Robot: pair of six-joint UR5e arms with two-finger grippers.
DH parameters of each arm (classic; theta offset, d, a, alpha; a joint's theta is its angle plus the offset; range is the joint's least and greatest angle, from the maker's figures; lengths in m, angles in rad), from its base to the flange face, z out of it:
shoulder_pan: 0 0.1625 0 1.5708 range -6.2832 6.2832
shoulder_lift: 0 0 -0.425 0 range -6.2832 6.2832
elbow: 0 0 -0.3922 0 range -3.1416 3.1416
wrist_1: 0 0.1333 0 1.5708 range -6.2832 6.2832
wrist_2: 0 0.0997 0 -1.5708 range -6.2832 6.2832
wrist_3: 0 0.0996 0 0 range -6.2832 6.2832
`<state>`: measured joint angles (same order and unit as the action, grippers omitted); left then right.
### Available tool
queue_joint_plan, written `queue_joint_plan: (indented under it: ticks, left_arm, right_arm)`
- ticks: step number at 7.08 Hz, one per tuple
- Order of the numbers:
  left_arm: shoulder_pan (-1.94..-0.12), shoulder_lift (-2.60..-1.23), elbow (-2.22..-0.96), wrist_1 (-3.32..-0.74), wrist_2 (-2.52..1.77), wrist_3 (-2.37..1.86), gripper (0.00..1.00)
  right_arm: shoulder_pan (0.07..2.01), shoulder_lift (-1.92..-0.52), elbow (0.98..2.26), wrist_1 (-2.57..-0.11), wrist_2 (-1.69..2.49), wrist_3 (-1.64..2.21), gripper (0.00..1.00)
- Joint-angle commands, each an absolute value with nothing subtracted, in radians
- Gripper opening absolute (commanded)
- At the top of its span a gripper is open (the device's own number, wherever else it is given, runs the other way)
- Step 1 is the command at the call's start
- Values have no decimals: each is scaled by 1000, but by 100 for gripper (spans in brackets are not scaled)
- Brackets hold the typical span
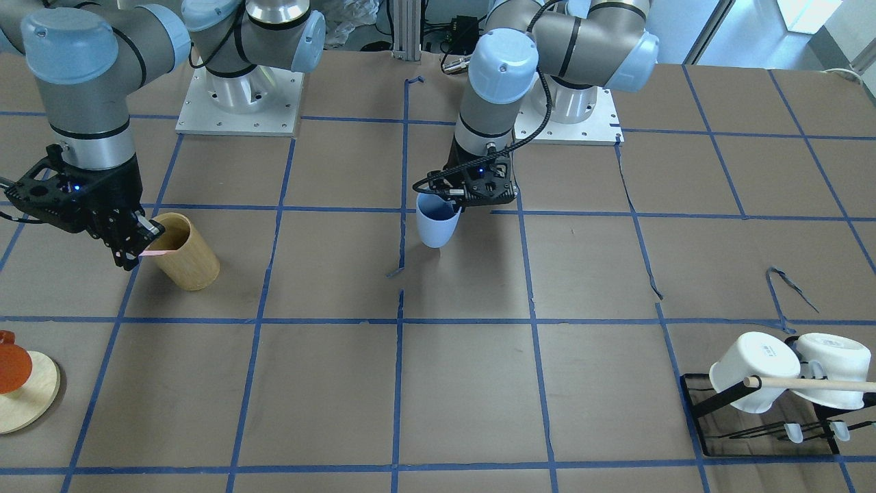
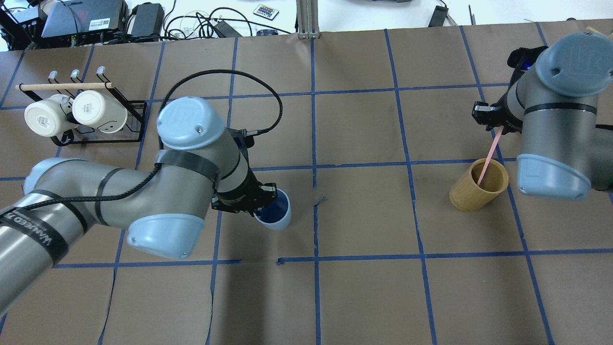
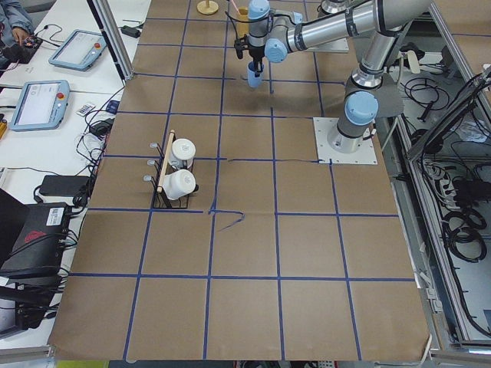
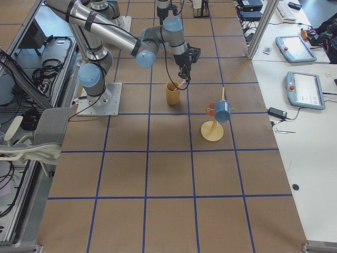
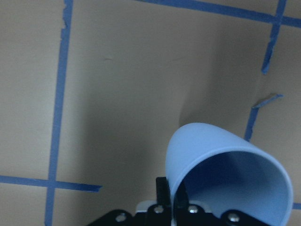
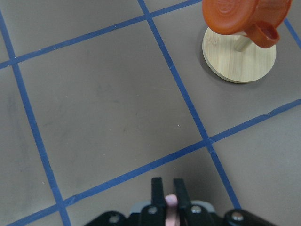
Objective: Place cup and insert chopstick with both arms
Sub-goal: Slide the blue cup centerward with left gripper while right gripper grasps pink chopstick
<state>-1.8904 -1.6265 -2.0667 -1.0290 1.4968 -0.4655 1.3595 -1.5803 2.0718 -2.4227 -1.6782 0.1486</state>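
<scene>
Surface: brown paper-covered table (image 2: 364, 287), blue tape grid (image 2: 313, 129).
Left gripper (image 5: 171, 194): clamps cup (image 5: 225, 174) rim.
Right gripper (image 6: 168, 188): closing on chopstick (image 2: 488, 160), tip inside wooden holder (image 2: 471, 199).
Room: cabled side benches (image 3: 61, 157).

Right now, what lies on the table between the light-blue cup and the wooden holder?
No object. The overhead view shows only brown paper and blue tape lines between the cup and the wooden holder, plus a loose tape end near the cup.

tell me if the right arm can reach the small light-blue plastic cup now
Probably not yet. The right gripper is closing on the thin pale-pink chopstick, whose lower end sits inside the tan wooden cylinder holder. Nothing stands between them, but the left gripper holds the cup by its rim.
</scene>
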Motion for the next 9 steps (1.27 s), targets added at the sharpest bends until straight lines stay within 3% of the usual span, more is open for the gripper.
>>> queue_joint_plan:
  ticks: [1, 5, 6, 7, 8, 9]
  left_arm:
    - [-1965, -1673, -2066, -939, 1503, -503, 0]
    - [-1988, -1703, -2071, -920, 1493, -506, 0]
    - [-1993, -1704, -2071, -920, 1494, -506, 19]
    - [-1996, -1689, -2063, -910, 1502, -508, 84]
    - [-1984, -1660, -2034, -896, 1505, -491, 97]
    - [-1974, -1642, -1982, -920, 1506, -485, 100]
  right_arm:
    - [1358, -1582, 2066, -2422, -1626, 149, 0]
    - [1356, -1594, 1889, -2138, -1640, 138, 0]
    - [1356, -1601, 1812, -2017, -1640, 138, 0]
    - [1358, -1608, 1705, -1893, -1631, 138, 0]
    - [1362, -1606, 1599, -1800, -1615, 141, 0]
    - [1370, -1602, 1538, -1780, -1565, 147, 0]
